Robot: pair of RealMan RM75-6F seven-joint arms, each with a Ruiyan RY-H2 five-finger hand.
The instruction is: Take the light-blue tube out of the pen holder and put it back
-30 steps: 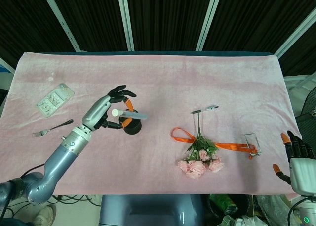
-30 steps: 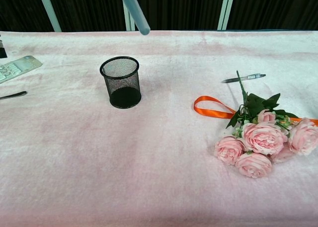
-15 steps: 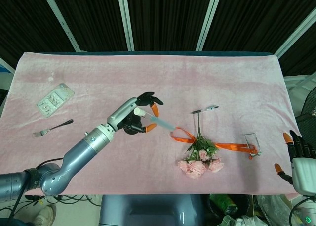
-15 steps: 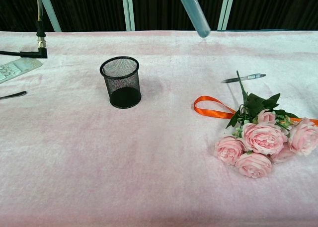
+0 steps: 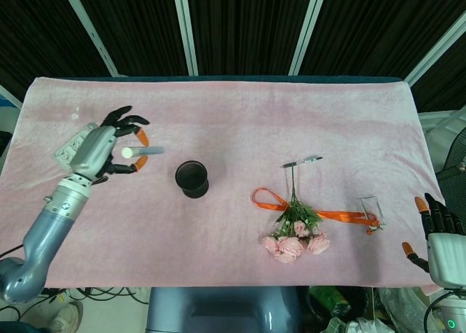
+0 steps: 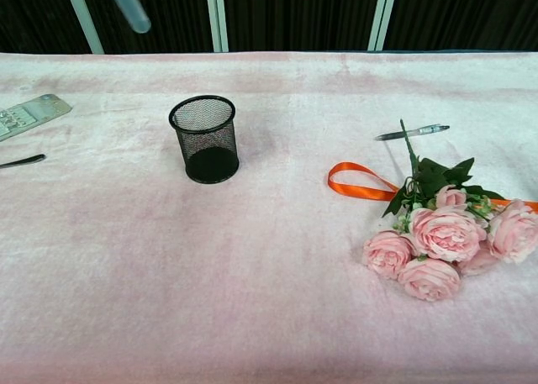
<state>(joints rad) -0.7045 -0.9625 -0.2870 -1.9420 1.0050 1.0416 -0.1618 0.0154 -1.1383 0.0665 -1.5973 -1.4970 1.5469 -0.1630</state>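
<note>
So the left hand [image 5: 109, 147] had the light-blue tube [image 5: 144, 151] pinched up in the air, well left of the black mesh pen holder [image 6: 204, 139]. Right hand [image 5: 439, 240] sat off the surface [image 5: 240, 122] edge, fingers apart, holding nothing.

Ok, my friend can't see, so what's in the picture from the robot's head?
The robot's left hand holds a light-blue tube above a pink table, left of an empty black pen holder. Pink roses, an orange ribbon and a pen lie further right.
</note>
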